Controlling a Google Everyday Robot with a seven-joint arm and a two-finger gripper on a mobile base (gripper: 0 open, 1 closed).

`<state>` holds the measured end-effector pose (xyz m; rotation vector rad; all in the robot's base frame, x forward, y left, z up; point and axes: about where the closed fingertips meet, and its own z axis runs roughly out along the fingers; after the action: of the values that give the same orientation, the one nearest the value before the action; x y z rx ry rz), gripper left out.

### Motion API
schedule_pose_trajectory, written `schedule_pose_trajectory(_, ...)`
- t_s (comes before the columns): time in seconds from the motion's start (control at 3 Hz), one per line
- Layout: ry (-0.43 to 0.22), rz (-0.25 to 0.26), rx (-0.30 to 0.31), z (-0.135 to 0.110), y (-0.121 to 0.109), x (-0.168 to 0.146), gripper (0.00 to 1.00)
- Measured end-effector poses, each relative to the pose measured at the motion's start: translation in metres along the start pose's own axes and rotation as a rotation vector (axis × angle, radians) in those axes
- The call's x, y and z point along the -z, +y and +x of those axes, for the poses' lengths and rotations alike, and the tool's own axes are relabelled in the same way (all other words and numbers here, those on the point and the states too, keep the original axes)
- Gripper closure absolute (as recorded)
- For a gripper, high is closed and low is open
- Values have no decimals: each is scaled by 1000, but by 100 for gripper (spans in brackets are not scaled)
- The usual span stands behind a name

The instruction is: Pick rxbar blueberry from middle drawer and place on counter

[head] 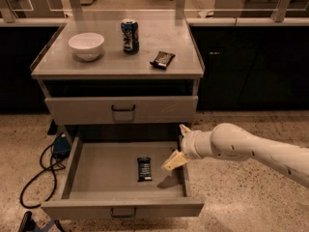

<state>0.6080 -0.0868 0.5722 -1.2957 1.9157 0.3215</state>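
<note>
The hand (174, 147) hangs just right of the frame's centre, over the right wall of the open drawer (104, 175). Its two pale fingers are spread wide with nothing between them, one pointing down into the drawer and the other up. That looks like an approach stance, wide enough to straddle the snack bar (144, 168). The bar lies flat on the drawer floor in the lower middle of the frame, near the hand but apart from it, to its lower left. Its long side runs away from the camera, so the fingers would likely close across its narrow width.

The arm (251, 146) reaches in from the right edge. The surface (111, 62) in the upper half carries a bowl (86, 45), a can (130, 35) and a wider dark bar (162, 59). The bare stretch along its front edge seems the likeliest landing place.
</note>
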Motion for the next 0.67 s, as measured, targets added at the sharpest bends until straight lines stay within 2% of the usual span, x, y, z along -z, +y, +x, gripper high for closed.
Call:
schedule_pose_trajectory(0.33,-3,-30,11,2,-5,-3,0)
schedule_pose_trajectory(0.67,4,-96,44,-4,2,-39,0)
